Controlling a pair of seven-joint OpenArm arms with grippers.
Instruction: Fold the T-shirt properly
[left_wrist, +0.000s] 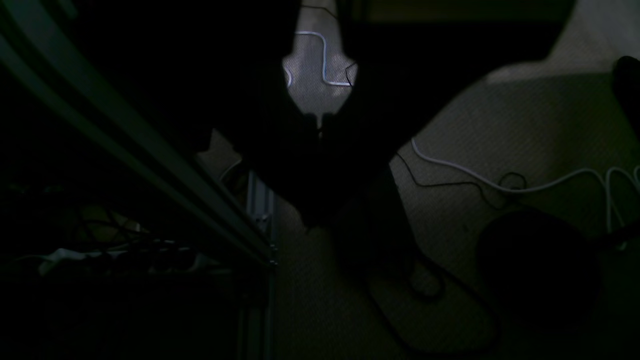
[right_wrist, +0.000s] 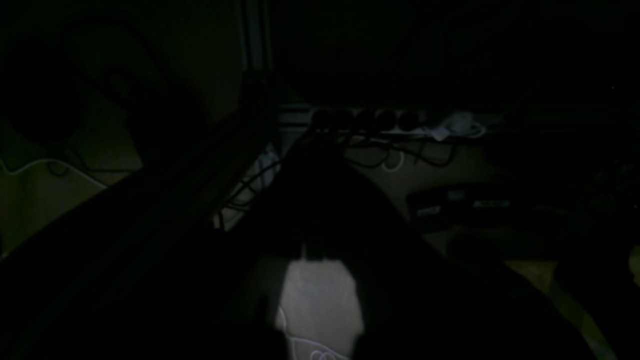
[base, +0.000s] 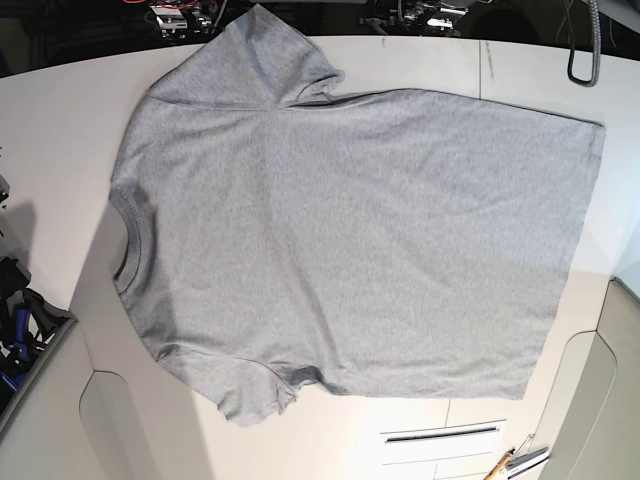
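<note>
The heather-grey T-shirt (base: 350, 230) lies spread flat on the white table (base: 60, 130) in the base view, plain side up. Its ribbed neck (base: 125, 230) is at the left and its hem (base: 580, 220) at the right. One sleeve (base: 260, 50) points to the far edge, the other (base: 240, 390) to the near edge. No lettering shows. Both grippers are partly in the base view, at its top edge. In the dark wrist views the left gripper (left_wrist: 320, 127) and the right gripper (right_wrist: 312, 252) are silhouettes with tips meeting, holding nothing, over the floor away from the shirt.
A pen-like tool (base: 515, 462) and a slot (base: 440, 435) lie at the table's near edge. A grey cable (base: 582, 50) hangs at the far right. The wrist views show floor cables (left_wrist: 500, 180), an aluminium frame post (left_wrist: 260, 210) and a power strip (right_wrist: 380, 120).
</note>
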